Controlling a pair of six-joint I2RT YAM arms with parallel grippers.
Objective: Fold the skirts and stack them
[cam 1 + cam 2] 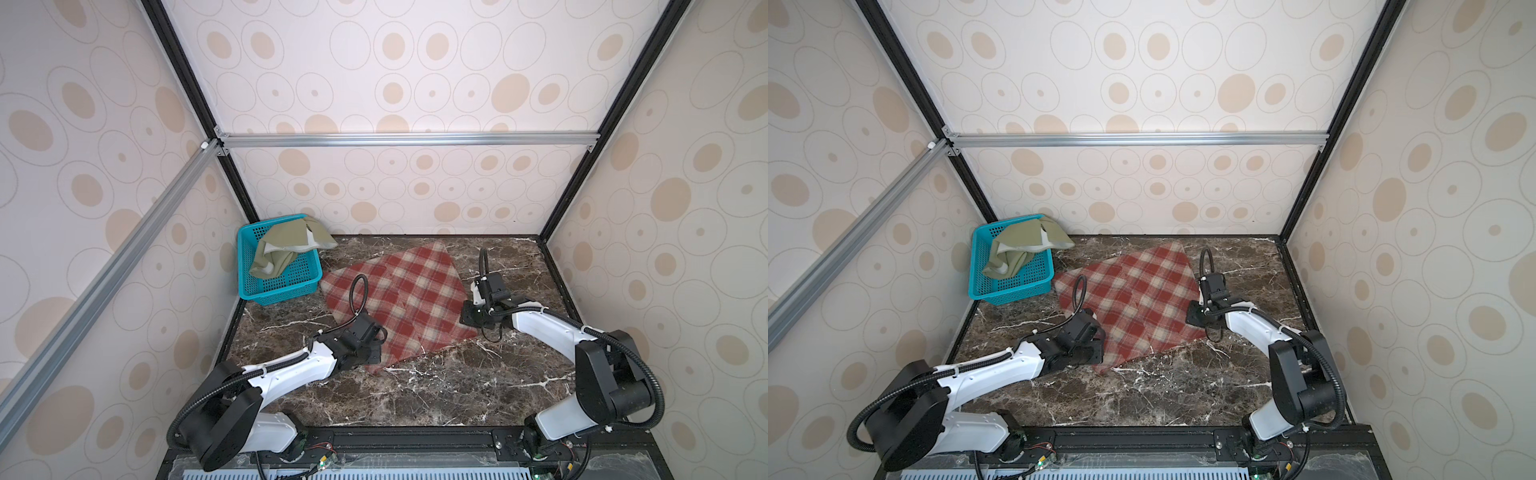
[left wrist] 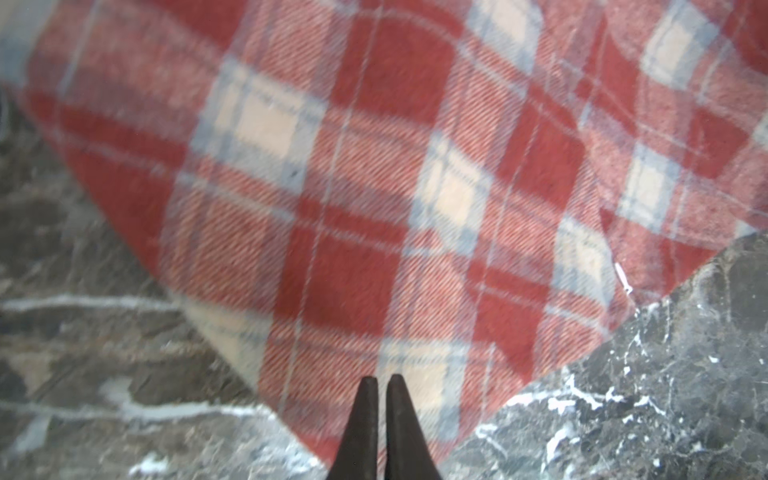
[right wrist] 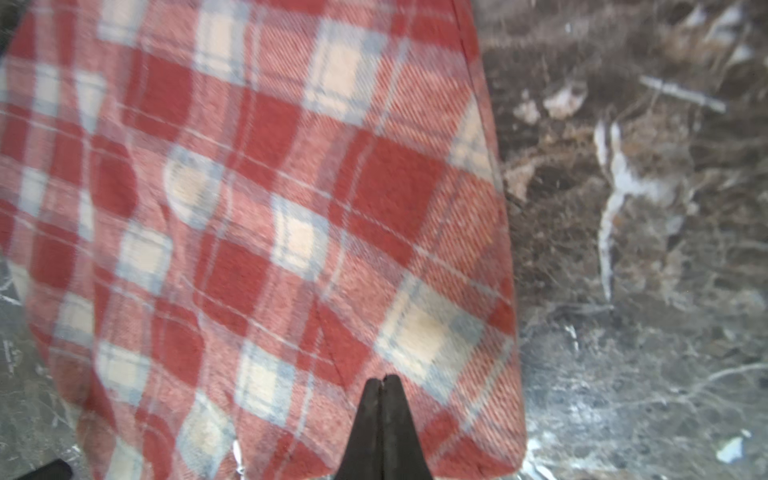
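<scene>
The red-and-cream plaid skirt (image 1: 399, 299) (image 1: 1133, 299) lies spread flat on the marble tabletop, one corner pointing toward the front. My left gripper (image 1: 370, 353) (image 1: 1090, 353) hangs over that front corner; in the left wrist view its tips (image 2: 381, 378) stand shut above the plaid (image 2: 374, 208), with nothing seen held. My right gripper (image 1: 471, 318) (image 1: 1196, 318) is at the skirt's right corner, pressed shut (image 3: 382, 378) over the cloth (image 3: 270, 228). The olive-green skirt (image 1: 286, 245) (image 1: 1021, 245) is crumpled over the basket, with its paler lining showing.
A teal perforated basket (image 1: 286, 286) (image 1: 1017, 289) stands at the back left corner. Patterned walls with black frame posts close in the dark marble table (image 1: 415, 395) on three sides. Bare marble shows in front of and to the right of the plaid skirt.
</scene>
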